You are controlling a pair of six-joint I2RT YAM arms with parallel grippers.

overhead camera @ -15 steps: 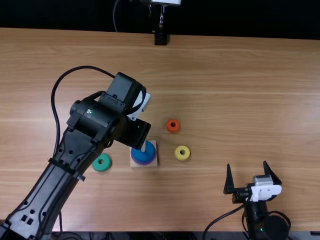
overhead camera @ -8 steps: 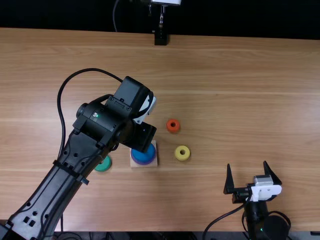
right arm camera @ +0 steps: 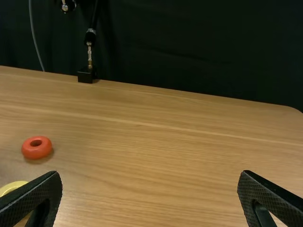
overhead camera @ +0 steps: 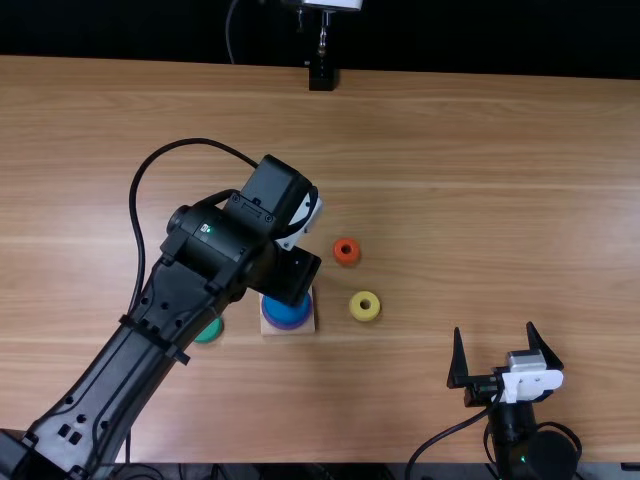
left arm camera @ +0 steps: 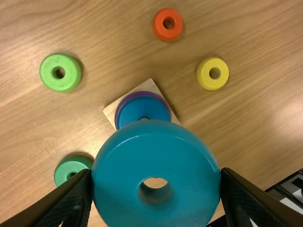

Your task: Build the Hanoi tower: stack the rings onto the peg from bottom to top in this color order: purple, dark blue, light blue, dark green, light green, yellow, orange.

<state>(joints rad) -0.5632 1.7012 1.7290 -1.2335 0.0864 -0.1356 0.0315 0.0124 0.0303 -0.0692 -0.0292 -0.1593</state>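
Left gripper (overhead camera: 291,273) pinching light blue ring (left arm camera: 154,146), off the table near the peg base (overhead camera: 308,324). Right gripper (overhead camera: 494,328) spread, nothing between fingers, around 4 o'clock from base in top view. On base: dark blue ring (overhead camera: 284,313) over purple ring (overhead camera: 288,326). Loose around it, same clock: orange ring (overhead camera: 346,260) 1-2, yellow ring (overhead camera: 365,316) 3, dark green ring (overhead camera: 208,335) 9, light green ring (left arm camera: 49,73) about 11.
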